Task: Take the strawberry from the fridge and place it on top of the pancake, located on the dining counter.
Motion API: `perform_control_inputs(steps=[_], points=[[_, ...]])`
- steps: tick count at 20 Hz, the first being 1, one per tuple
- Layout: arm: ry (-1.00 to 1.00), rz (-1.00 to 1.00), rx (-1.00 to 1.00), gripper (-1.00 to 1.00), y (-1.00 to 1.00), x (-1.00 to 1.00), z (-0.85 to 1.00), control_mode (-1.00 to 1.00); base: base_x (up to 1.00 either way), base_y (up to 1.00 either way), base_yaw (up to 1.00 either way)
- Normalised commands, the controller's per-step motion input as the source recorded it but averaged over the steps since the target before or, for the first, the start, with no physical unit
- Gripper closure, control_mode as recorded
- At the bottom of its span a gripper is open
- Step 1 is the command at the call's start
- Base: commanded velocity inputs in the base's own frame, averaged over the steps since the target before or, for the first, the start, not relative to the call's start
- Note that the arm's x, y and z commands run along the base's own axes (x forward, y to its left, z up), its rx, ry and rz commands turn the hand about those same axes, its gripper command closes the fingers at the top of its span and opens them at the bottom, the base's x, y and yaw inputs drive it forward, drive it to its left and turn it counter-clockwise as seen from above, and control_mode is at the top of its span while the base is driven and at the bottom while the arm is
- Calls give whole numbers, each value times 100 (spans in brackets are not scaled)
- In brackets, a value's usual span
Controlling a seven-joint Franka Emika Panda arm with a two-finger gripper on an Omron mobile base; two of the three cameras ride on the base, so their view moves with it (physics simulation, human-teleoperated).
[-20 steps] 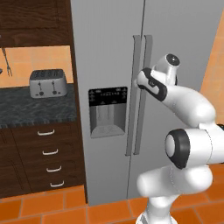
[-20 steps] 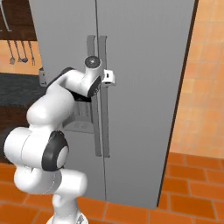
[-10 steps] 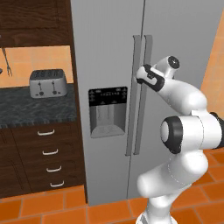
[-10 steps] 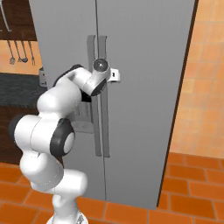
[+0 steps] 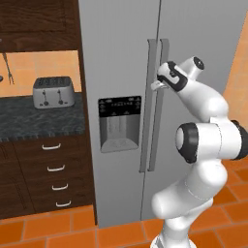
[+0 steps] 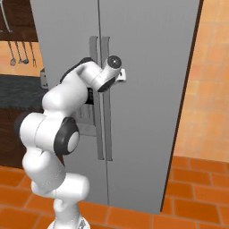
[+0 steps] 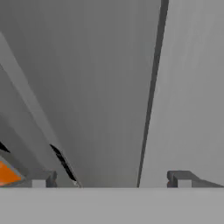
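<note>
1 fridge was seen, grey, with 2 closed doors and 2 long vertical handles set side by side along the centre seam. 1 black-panelled water dispenser was set into the door left of the handles. The tool was held right at the upper part of the fridge handles; in the right base view it was seen beside the handle nearest the seam. In the hand view 2 finger tips were shown set wide apart at the bottom edge, with a fridge door handle, seen up close, between them, so the tool was spread and grasped nothing. Whether a finger touched a handle could not be told.

Left of the fridge, 1 toaster was set on a dark-topped kitchen counter, above 4 drawer pulls counted on the dark wood cabinet. Further left, hanging utensils were partly cut off by the frame edge. The fridge interior was hidden behind the closed doors, so the strawberry's place could not be made out.
</note>
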Motion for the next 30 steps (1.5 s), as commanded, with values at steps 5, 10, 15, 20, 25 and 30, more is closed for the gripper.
perform_control_inputs(steps=[5,10,15,20,25,30], points=[[-41,0,2,-100,15,0,-3,-100,0,0,0],[-14,0,6,-100,33,44,-6,-100,0,0,0],[0,0,5,100,41,63,-12,-100,0,0,0],[1,0,0,100,-4,4,-5,-100,0,0,0],[-13,2,7,100,-93,-83,12,-100,0,0,0],[-7,4,7,100,-100,-79,18,-100,0,0,0]])
